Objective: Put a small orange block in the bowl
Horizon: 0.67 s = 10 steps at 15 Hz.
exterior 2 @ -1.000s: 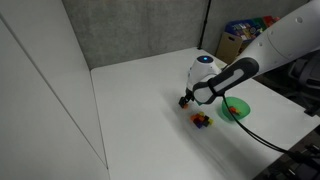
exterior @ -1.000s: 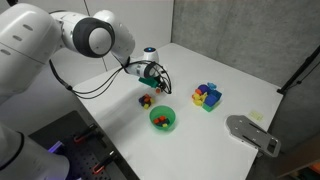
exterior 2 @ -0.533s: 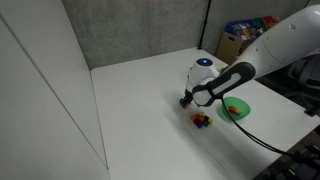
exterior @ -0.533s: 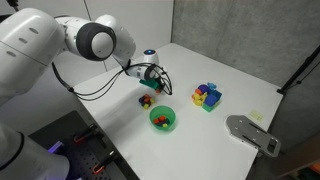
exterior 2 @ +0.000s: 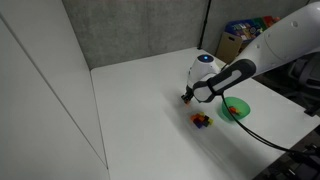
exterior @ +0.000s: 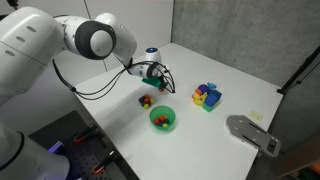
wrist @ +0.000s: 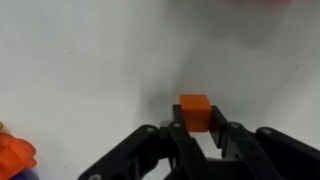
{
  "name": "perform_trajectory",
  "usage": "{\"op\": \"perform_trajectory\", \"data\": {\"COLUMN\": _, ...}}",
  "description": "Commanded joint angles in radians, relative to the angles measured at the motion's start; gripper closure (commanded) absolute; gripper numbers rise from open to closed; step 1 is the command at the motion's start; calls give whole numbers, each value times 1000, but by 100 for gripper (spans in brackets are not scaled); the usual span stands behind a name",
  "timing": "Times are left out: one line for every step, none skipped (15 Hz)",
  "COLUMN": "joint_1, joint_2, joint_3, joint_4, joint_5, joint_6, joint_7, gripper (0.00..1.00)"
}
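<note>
White tabletop [exterior: 240,75] is seen behind the small orange block [wrist: 195,109], pinched between the jaws of the gripper [wrist: 196,127], apart from the bowl [exterior: 153,121].

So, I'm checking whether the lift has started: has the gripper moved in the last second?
Yes, slightly sideways: in an exterior view the gripper, holding the small orange block, sits a little farther right relative to the pile of small blocks.

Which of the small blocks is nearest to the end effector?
The tiny orange plastic cube, alone between the fingertips of the end effector. The other small blocks lie in a pile apart from it, near the round bright green bowl.
</note>
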Motion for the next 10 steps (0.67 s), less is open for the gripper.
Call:
{"op": "perform_trajectory", "data": {"joint_1": -6, "joint_2": -71, "joint_3": -14, "joint_4": -15, "joint_5": 3, "joint_6": -79, "joint_7": -2, "gripper": 89}}
{"op": "perform_trajectory", "data": {"joint_1": -9, "joint_2": -92, "joint_3": -16, "joint_4": -26, "joint_5": 2, "joint_6": -97, "joint_7": -3, "gripper": 89}}
{"op": "perform_trajectory", "data": {"joint_1": -17, "joint_2": -118, "joint_3": -13, "joint_4": -43, "joint_5": 3, "joint_6": -118, "joint_7": -8, "gripper": 89}}
{"op": "perform_trajectory", "data": {"joint_1": -19, "joint_2": -141, "joint_3": -17, "joint_4": -58, "joint_5": -1, "joint_6": -135, "joint_7": -6, "gripper": 89}}
{"op": "perform_trajectory", "data": {"joint_1": -25, "joint_2": -166, "joint_3": -16, "joint_4": -79, "joint_5": 0, "joint_6": -151, "joint_7": -7, "gripper": 89}}
{"op": "perform_trajectory", "data": {"joint_1": -31, "joint_2": -190, "joint_3": -16, "joint_4": -100, "joint_5": 0, "joint_6": -165, "joint_7": -7, "gripper": 89}}
{"op": "perform_trajectory", "data": {"joint_1": -35, "joint_2": -214, "joint_3": -21, "joint_4": -128, "joint_5": -3, "joint_6": -173, "joint_7": -3, "gripper": 89}}
{"op": "perform_trajectory", "data": {"joint_1": -40, "joint_2": -236, "joint_3": -24, "joint_4": -154, "joint_5": -4, "joint_6": -182, "joint_7": -1, "gripper": 89}}
{"op": "perform_trajectory", "data": {"joint_1": -46, "joint_2": -259, "joint_3": -27, "joint_4": -185, "joint_5": -5, "joint_6": -185, "joint_7": 1, "gripper": 89}}
{"op": "perform_trajectory", "data": {"joint_1": -50, "joint_2": -283, "joint_3": -33, "joint_4": -217, "joint_5": -8, "joint_6": -186, "joint_7": 5, "gripper": 89}}
